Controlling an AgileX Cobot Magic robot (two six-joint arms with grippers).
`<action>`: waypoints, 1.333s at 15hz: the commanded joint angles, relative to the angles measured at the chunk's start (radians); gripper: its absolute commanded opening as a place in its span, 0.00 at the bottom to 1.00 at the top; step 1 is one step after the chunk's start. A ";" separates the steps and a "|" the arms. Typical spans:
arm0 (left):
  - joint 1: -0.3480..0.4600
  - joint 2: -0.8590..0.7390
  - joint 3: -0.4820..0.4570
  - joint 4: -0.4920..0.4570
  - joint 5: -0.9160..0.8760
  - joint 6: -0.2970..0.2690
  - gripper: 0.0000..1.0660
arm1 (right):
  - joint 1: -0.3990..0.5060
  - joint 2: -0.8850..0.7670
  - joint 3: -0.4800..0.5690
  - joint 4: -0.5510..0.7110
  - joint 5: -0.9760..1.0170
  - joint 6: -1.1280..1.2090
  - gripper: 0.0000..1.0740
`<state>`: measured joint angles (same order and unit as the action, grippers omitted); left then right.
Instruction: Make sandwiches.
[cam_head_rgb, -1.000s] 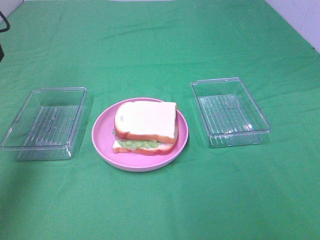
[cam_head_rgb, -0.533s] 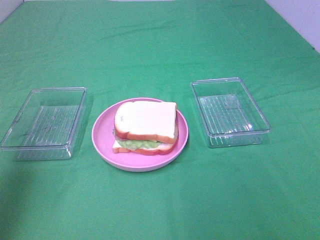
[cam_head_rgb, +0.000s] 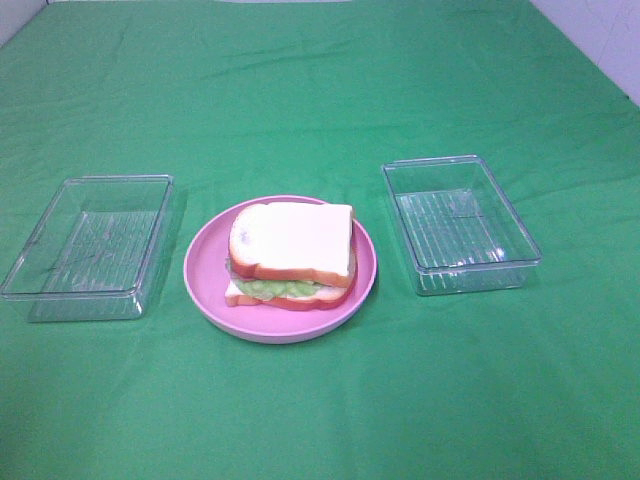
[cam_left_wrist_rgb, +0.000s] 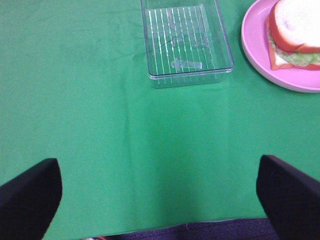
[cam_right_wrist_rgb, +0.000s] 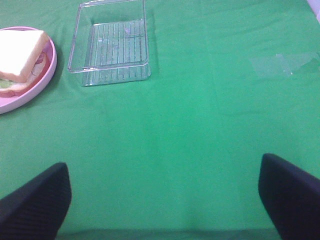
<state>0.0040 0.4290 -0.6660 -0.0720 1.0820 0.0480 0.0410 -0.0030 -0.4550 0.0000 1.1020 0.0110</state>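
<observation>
sandwich stacked on plate, mid-tabletop | empty trays left and right of plate | both jaws wide open, holding nothing | arms only in wrist views

No readable text, label, brand, number or sign appears on anything in these views.

Both arms are out of the exterior high view. Left gripper and right gripper show only dark fingertip corners, cut off by the frame edges. Sandwich filling: only lettuce edge shows; wrist views crop the pink plate and sandwich.
</observation>
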 joint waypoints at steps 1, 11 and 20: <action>-0.002 -0.107 0.064 -0.012 0.000 0.004 0.96 | -0.003 -0.029 0.003 0.000 0.000 -0.011 0.90; -0.002 -0.452 0.151 -0.029 -0.004 0.006 0.95 | -0.003 -0.023 0.003 0.000 0.000 -0.011 0.90; -0.002 -0.449 0.151 -0.029 -0.005 -0.001 0.95 | -0.003 -0.023 0.003 0.000 0.000 -0.011 0.90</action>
<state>0.0040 -0.0060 -0.5180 -0.0950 1.0950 0.0510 0.0410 -0.0030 -0.4550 0.0000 1.1020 0.0110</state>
